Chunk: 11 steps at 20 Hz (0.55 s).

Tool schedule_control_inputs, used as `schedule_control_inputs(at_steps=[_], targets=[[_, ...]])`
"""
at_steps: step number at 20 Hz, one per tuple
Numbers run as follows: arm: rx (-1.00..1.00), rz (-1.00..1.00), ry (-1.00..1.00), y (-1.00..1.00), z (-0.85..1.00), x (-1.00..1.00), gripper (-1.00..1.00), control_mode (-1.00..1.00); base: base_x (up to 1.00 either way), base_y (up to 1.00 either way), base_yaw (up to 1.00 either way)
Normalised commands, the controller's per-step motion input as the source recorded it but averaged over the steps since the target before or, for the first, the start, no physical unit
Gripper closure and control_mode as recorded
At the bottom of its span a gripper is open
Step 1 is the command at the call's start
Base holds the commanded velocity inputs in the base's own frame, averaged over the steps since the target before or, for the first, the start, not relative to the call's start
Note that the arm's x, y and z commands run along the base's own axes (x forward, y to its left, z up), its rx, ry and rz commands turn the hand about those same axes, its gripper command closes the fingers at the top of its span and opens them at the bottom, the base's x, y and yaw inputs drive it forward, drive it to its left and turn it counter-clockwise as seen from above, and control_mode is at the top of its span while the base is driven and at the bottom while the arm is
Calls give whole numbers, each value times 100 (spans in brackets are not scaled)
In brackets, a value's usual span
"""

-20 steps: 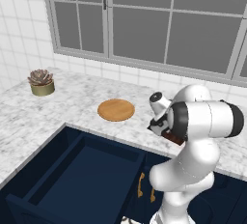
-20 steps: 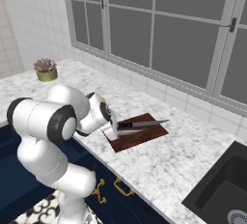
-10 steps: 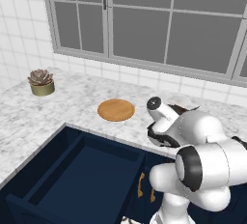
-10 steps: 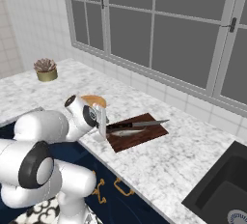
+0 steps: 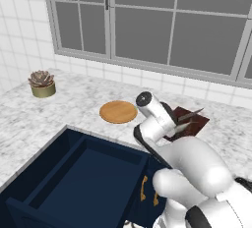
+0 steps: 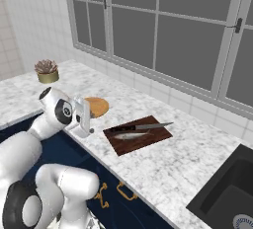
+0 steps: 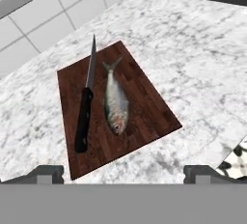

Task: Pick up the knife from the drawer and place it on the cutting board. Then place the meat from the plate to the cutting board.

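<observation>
The dark reddish-brown cutting board (image 7: 116, 107) lies on the marble counter, and both the knife (image 7: 86, 107) and the meat (image 7: 116, 103), a small silvery fish, lie on it side by side. The same board (image 6: 139, 134) carries the knife (image 6: 143, 126) at its far edge and the fish (image 6: 130, 135) nearer the front. The round wooden plate (image 5: 118, 111) is bare. My gripper (image 6: 84, 120) hangs open and empty left of the board, in front of the plate (image 6: 97, 106). In the hand view my gripper (image 7: 123, 172) looks down at the board from a distance. The navy drawer (image 5: 74, 173) stands pulled out.
A potted succulent (image 5: 41, 83) sits at the counter's far left. A dark sink (image 6: 230, 193) lies at the right end. A tiled wall and a window run behind the counter. Smaller navy drawer fronts with brass handles (image 5: 144, 188) are below the counter edge.
My arm has folded back and the gripper has drawn away from the board's near end toward the left, staying open. Knife and fish lie still on the board.
</observation>
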Motion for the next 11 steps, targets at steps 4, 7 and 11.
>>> schedule_control_inputs(at_steps=[4,7,11], targets=[[-8,0,-1,78,43,-38,-100,-100,0,0,0],[-4,0,-8,69,29,-57,-100,-100,0,0,0],[-7,0,-9,74,16,-57,-100,-100,0,0,0]])
